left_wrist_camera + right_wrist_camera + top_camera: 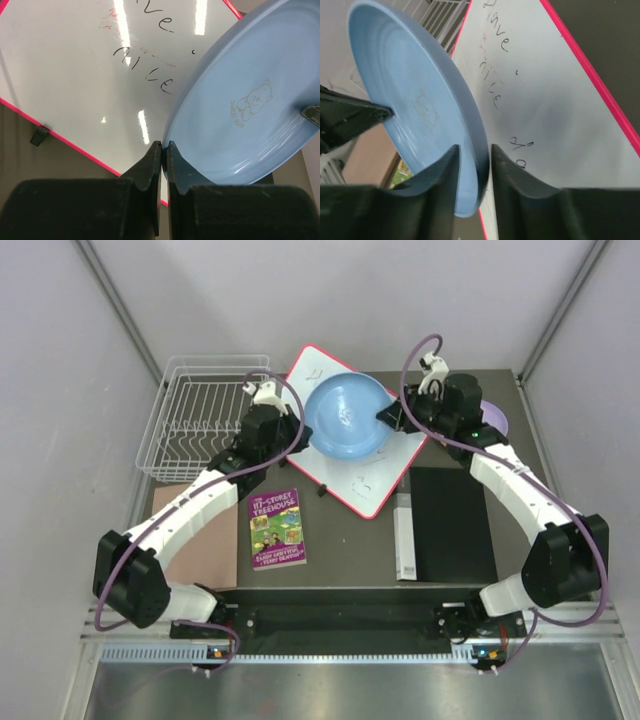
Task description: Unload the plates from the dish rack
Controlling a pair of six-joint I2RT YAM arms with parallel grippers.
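Note:
The blue plate [347,417] hangs tilted above the red-framed whiteboard [375,475], held between both arms. My left gripper [303,433] is shut on its left rim; in the left wrist view the jaws [164,145] pinch the plate's edge [240,100]. My right gripper [388,418] is on the opposite rim; in the right wrist view its fingers [474,147] sit close on either side of the plate's lip [410,90]. The white wire dish rack [200,415] at the back left holds no plates. A lavender plate [497,418] peeks out under the right arm. The pink and yellow-orange plates are hidden.
A colourful book [277,530] lies near the front centre beside a brown mat [205,540]. A black flat box [452,525] with a white strip [403,535] lies at the front right. Walls close in the table on both sides.

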